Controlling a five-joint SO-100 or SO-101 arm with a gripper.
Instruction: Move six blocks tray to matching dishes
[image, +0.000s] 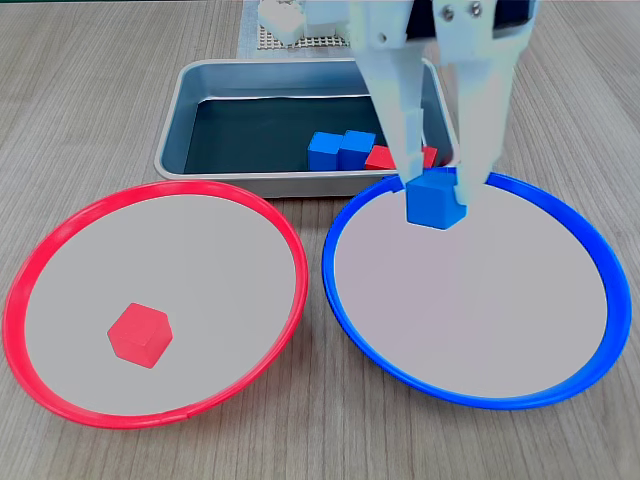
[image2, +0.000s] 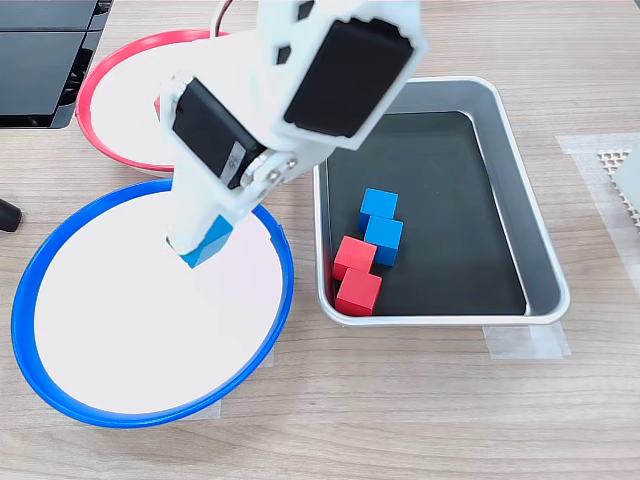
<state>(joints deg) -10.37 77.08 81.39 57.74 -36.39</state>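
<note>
My white gripper (image: 437, 178) is shut on a blue block (image: 434, 199), holding it over the far edge of the blue-rimmed dish (image: 345, 310). In a fixed view the same block (image2: 207, 241) hangs below the gripper (image2: 197, 243) above the blue-rimmed dish (image2: 60, 395). The grey tray (image: 190, 100) holds two blue blocks (image: 325, 151) (image: 357, 146) and red blocks (image: 384, 157), which show as two red blocks (image2: 354, 256) (image2: 359, 292) and two blue ones (image2: 378, 204) (image2: 384, 240) in the tray (image2: 500, 160). One red block (image: 140, 334) lies in the red-rimmed dish (image: 30, 270), also seen as the red-rimmed dish (image2: 92, 130).
A perforated mat with a white part (image: 278, 25) lies behind the tray. A dark device (image2: 45, 55) sits at the upper left by the red-rimmed dish. Tape (image2: 520, 342) holds the tray to the wooden table (image: 100, 100).
</note>
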